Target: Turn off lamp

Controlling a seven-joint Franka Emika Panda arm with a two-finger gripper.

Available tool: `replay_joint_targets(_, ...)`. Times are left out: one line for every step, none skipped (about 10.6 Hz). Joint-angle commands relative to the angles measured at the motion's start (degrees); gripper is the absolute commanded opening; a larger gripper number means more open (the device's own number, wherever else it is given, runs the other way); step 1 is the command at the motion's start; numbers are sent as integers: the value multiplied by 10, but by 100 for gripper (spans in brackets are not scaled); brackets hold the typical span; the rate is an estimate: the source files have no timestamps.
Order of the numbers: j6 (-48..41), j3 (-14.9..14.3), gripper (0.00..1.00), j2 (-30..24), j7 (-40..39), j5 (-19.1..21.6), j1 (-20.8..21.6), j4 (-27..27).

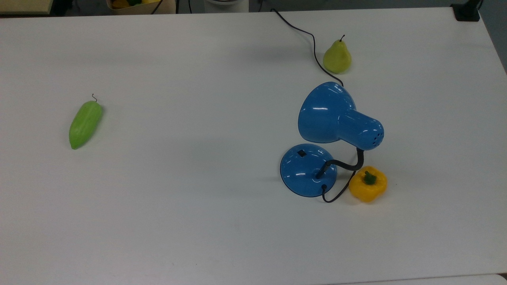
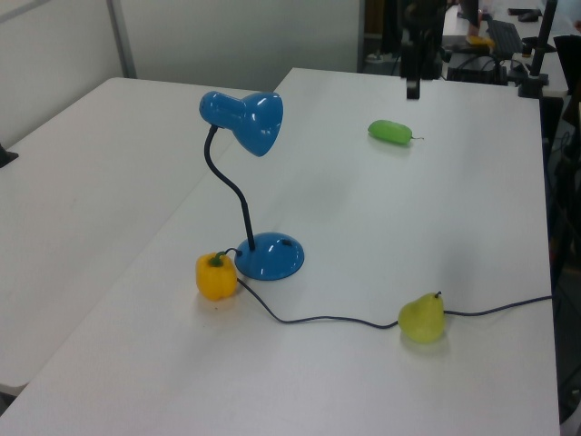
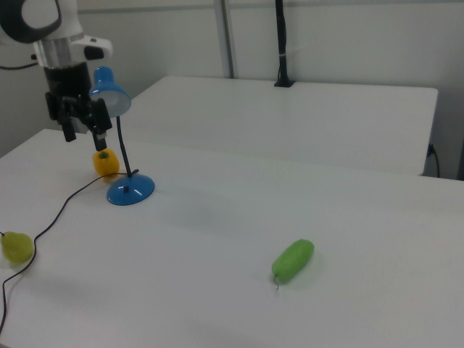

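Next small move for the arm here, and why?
Probably just park: the open gripper hangs raised, apart from the glossy blue desk lamp, and the white table below its bell-shaped shade shows no lit patch, so it looks off. If not, descend toward the small black switch on the base.

A yellow bell pepper (image 1: 368,184) is sitting on the white table (image 1: 198,221), and a pear (image 1: 337,57) is standing upright toward the top view's upper right. Way over on the top view's left, a green cucumber (image 1: 85,124) is lying on its side, well apart from both.
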Motion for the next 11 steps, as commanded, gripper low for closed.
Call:
replay_joint_targets(-21, 11, 100, -13, 7, 16, -78, 10)
replay_joint_targets(-5, 11, 100, -15, -9, 32, -88, 10)
replay_joint_targets(18, 11, 100, -17, -37, 38, -94, 8)
replay_joint_targets(44, 10, 100, -16, -80, 50, -96, 5)
replay_joint_targets(73, 9, 100, -17, -118, 54, -95, -3)
replay_joint_targets(100, 4, 100, -18, -131, 47, -86, -17)
replay_joint_targets(107, -9, 100, -18, -130, 43, -61, -18)
replay_joint_targets(107, -38, 100, -18, -135, 43, -36, -20)
replay_joint_targets(109, -60, 100, -21, -136, 43, -14, -20)
replay_joint_targets(109, -62, 100, -19, -136, 44, -10, -20)
replay_joint_targets(109, -61, 100, -18, -136, 44, -11, -20)
